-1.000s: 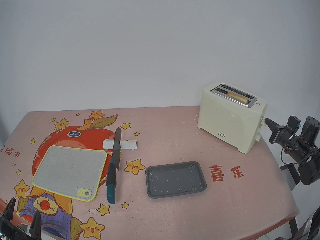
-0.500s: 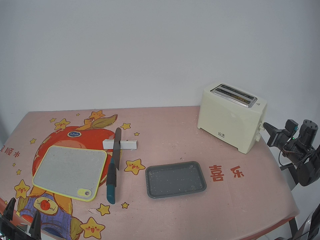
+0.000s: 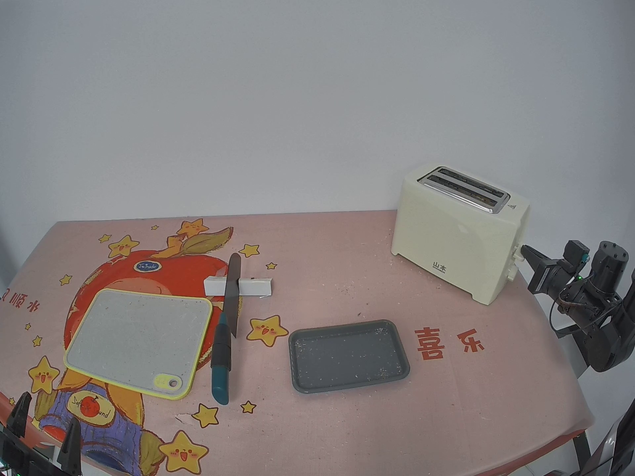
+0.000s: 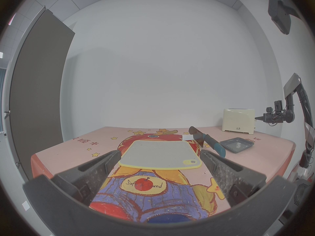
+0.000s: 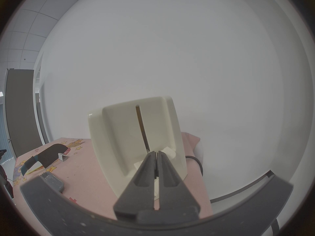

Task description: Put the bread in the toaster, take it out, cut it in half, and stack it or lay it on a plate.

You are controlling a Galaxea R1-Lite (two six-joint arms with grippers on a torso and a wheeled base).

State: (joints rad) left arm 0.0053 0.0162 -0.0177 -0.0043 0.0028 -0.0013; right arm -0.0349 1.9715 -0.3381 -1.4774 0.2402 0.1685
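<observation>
The cream toaster (image 3: 456,239) stands at the table's right rear; its top slots look dark, with no bread showing above them. My right gripper (image 3: 524,251) is at the toaster's right end, shut, its tips (image 5: 155,154) resting on the lever (image 5: 166,151) near the bottom of its vertical slot. My left gripper (image 3: 43,431) hangs open at the table's front left corner, with nothing between its fingers (image 4: 98,167). The yellow-rimmed cutting board (image 3: 135,338) lies just beyond it. A teal-handled knife (image 3: 223,338) lies beside the board, its blade propped on a small white block (image 3: 254,286).
A grey rectangular tray (image 3: 348,355) with crumbs lies in the middle front of the table. The toaster's cord (image 5: 193,161) runs off the right edge. The pink printed tablecloth (image 3: 370,279) is bare between tray and toaster.
My right gripper has dropped lower along the toaster's end, pushing the lever down. The bread that stuck up from the slot has sunk out of sight. The left arm has not moved.
</observation>
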